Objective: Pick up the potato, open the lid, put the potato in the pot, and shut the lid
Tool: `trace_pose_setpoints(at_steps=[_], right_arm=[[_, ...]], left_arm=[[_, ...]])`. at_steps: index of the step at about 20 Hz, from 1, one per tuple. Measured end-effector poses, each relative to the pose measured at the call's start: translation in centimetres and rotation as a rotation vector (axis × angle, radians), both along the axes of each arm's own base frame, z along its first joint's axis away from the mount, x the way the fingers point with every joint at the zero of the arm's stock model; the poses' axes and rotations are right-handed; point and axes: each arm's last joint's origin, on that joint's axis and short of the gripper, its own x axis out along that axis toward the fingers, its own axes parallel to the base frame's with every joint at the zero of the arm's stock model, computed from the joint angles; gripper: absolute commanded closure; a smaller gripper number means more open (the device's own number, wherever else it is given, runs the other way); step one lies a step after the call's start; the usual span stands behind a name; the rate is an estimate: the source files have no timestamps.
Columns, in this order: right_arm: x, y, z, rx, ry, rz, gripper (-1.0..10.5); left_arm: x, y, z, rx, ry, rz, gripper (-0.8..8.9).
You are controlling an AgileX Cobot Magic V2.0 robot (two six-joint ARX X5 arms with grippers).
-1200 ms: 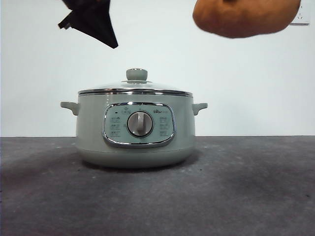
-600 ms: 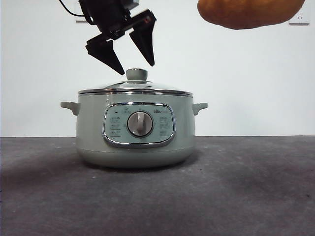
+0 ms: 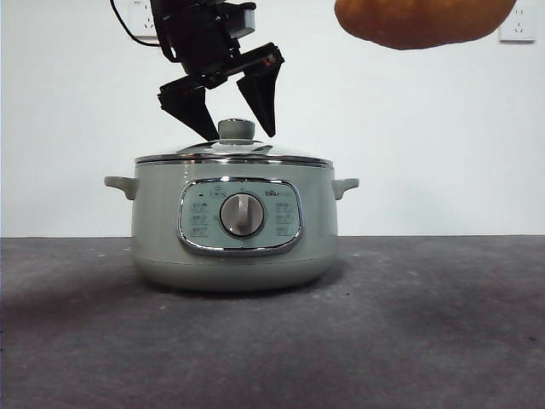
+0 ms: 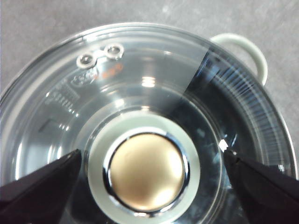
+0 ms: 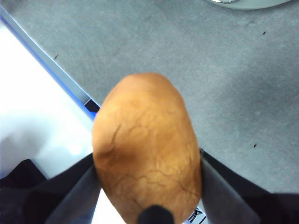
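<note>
The sage-green pot (image 3: 234, 230) stands on the dark table with its glass lid (image 3: 234, 156) on. The lid fills the left wrist view (image 4: 154, 93), its green knob (image 4: 145, 170) with a shiny cap between my jaws. My left gripper (image 3: 237, 129) is open, its two black jaws spread either side of the knob (image 3: 236, 129), apart from it. My right gripper (image 5: 147, 182) is shut on the orange-brown potato (image 5: 147, 144) and holds it high at the upper right of the front view (image 3: 421, 21), above and to the right of the pot.
The pot's side handles (image 3: 121, 184) stick out left and right. A white wall stands behind the table, with a socket (image 3: 519, 25) at the top right. The grey table edge with a blue strip (image 5: 46, 63) shows below the potato.
My left gripper has come down from the upper left to straddle the lid's knob, jaws open. The potato has stayed high at the upper right, shifting only slightly.
</note>
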Motion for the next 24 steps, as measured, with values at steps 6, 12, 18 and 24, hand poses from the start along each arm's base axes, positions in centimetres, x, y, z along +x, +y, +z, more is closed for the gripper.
trace_pose_setpoints(at_steps=[6,12,18,24], right_arm=[[0.0,0.0,0.0,0.001,0.0,0.0,9.6],[0.0,0.0,0.0,0.005,-0.004,0.0,9.6],[0.6,0.1,0.2,-0.024,-0.109,-0.071,9.6],[1.5,0.9,0.5,0.045,-0.17,-0.127,9.6]], left_arm=[[0.0,0.1,0.1,0.041,-0.022,0.04,6.82],[-0.1,-0.2,0.2,0.057,-0.033,0.044,8.23],[-0.3,-0.1,0.4,0.06,-0.037,0.038,8.23],[-2.0,2.1,3.8,0.049,-0.101,0.073,8.23]])
